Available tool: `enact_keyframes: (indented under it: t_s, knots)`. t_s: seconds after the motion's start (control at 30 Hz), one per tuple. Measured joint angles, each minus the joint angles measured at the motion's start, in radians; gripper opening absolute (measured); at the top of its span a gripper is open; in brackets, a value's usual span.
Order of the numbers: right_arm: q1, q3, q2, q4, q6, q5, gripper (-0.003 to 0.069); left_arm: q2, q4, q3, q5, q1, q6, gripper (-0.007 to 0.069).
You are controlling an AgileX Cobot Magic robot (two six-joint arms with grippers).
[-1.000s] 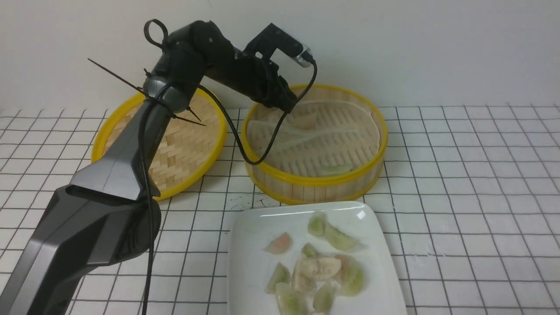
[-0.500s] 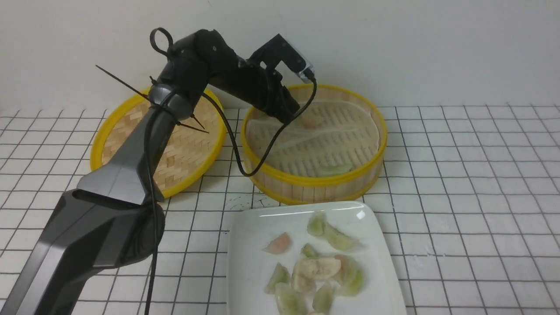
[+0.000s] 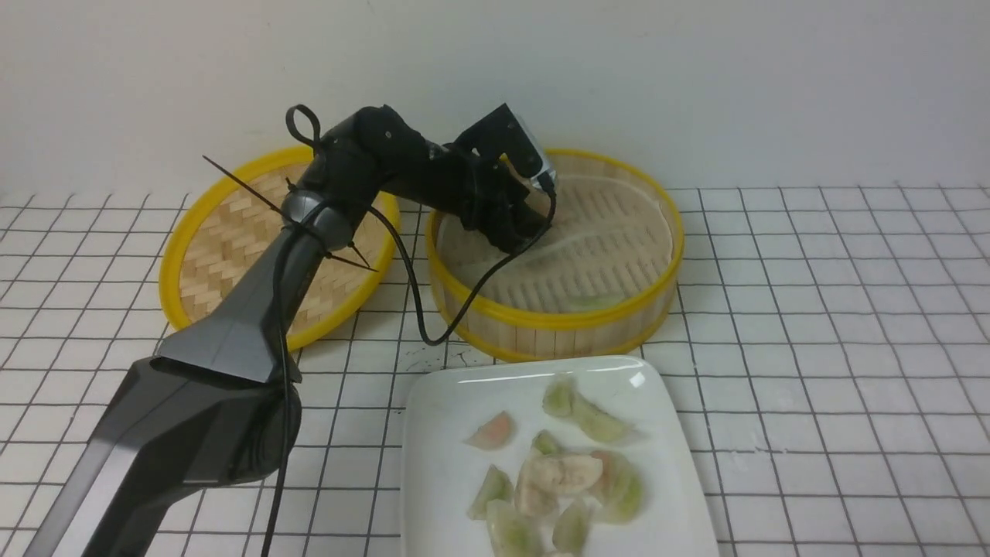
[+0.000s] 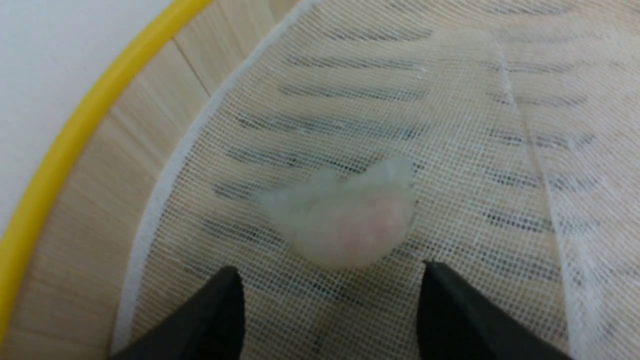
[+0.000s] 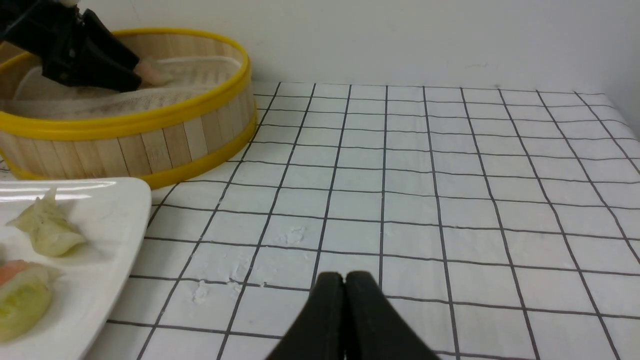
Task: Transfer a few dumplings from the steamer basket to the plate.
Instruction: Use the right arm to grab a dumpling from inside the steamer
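Observation:
My left gripper [image 3: 528, 226] is down inside the steamer basket [image 3: 557, 317], jaws open and empty over the whitish liner. A pale pinkish dumpling [image 4: 345, 220] lies on the liner just ahead of the fingertips [image 4: 232, 285], untouched. A green dumpling [image 3: 592, 300] rests by the basket's near wall. The white plate [image 3: 441, 418] in front of the basket carries several dumplings [image 3: 564, 472]. My right gripper [image 5: 345, 277] is shut with nothing in it, low over the checked cloth to the right of the plate [image 5: 115, 210]; the front view does not show it.
The woven yellow-rimmed lid [image 3: 232, 232] lies left of the basket, under my left arm. The arm's black cable [image 3: 421, 309] droops over the basket's near-left rim. A wall stands close behind both. Checked tablecloth [image 5: 425, 175] stretches to the right.
My left gripper has dropped from above the basket's back rim down to the liner and its jaws have opened. The right gripper has not moved.

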State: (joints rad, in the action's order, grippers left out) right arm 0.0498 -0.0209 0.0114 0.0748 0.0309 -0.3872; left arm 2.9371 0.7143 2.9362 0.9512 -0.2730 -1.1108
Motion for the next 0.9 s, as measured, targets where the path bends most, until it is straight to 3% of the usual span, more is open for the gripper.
enact_keyframes:
  t_s: [0.27,0.4,0.5,0.57,0.7,0.9]
  knots:
    - [0.000,0.000,0.000,0.000,0.000,0.000,-0.0015,0.011,0.043,0.000,-0.042,-0.001,-0.081,0.0426]
    - [0.000,0.000,0.000,0.000,0.000,0.000,-0.0015,0.015,0.053,0.000,-0.039,-0.001,-0.082,0.0369]
    - [0.000,0.000,0.000,0.000,0.000,0.000,-0.0015,0.011,0.053,0.000,0.003,-0.001,-0.017,0.0160]
    - [0.000,0.000,0.000,0.000,0.000,0.000,-0.0015,-0.002,0.037,0.000,0.041,0.001,0.031,0.0071]
    - [0.000,0.000,0.000,0.000,0.000,0.000,-0.0015,-0.052,0.002,-0.001,0.167,0.019,0.169,0.0002]
    - [0.000,0.000,0.000,0.000,0.000,0.000,-0.0015,-0.188,-0.013,-0.001,0.282,0.061,0.424,-0.0006]
